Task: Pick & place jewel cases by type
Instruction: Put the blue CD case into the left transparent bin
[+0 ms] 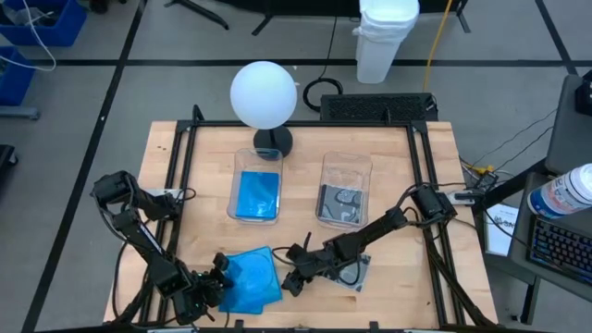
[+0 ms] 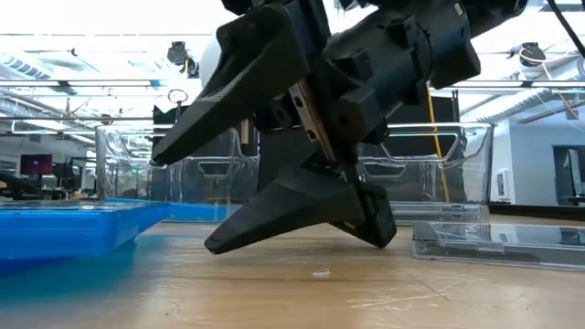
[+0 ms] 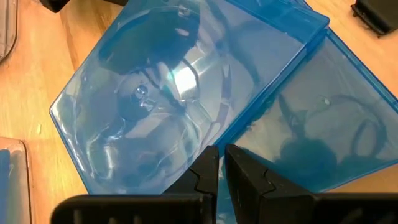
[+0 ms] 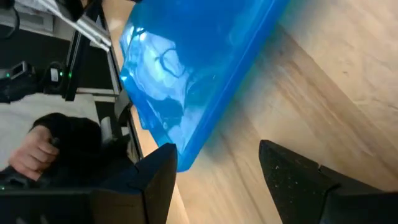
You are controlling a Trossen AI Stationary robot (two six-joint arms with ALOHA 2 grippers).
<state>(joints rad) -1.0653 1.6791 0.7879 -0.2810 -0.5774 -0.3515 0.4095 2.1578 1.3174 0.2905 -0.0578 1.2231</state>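
Two bright blue jewel cases [image 1: 252,279] overlap near the table's front edge, the upper one [image 3: 174,93] partly over the lower one [image 3: 336,124]. My left gripper [image 1: 220,280] sits at their left side, shut on the upper case's corner. My right gripper [image 1: 294,270] stands open just right of them, low over the wood; the blue edge [image 4: 186,149] lies beside one finger, and I cannot tell if they touch. A clear/grey jewel case [image 1: 356,271] lies flat under the right arm. My left gripper [image 3: 222,163] has the upper blue case's near corner [image 3: 198,163] between its two nearly closed fingers, slanting down from the table's left. The fingers themselves cover the place of contact. The rest of that case is held up off the table.
Two clear tubs stand mid-table: the left [image 1: 257,159] holds blue cases, the right [image 1: 347,165] a clear/grey one. A white globe lamp [image 1: 264,92] stands behind them. A black frame [image 1: 185,176] borders the table. A person's hand [image 4: 31,149] shows beyond the table.
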